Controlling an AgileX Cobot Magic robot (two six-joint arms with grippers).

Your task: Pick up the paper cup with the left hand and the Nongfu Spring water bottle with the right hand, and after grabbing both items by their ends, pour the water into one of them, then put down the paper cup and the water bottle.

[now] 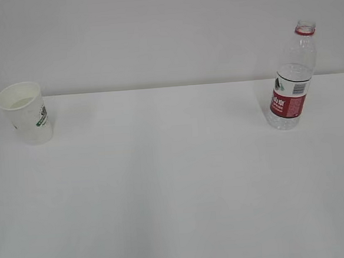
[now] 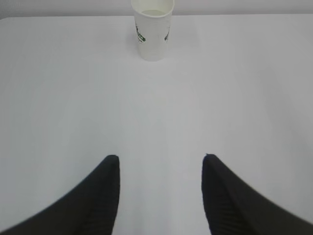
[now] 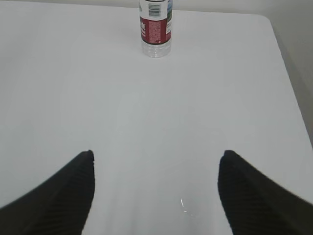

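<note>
We note the white paper cup, green logo, upright; the uncapped Nongfu Spring water bottle, red-labelled, upright. Left hand and right hand both gape empty.

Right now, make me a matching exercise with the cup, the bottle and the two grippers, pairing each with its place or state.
Column one:
1. paper cup
2. water bottle
3. left gripper
4. right gripper

Column two:
A. open, facing the red label from a distance
B. stands at the table's far right, uncapped
C. open, facing the green logo from a distance
D. stands at the table's far left

Pairs: 1-D, 2-B, 3-C, 4-A
</note>
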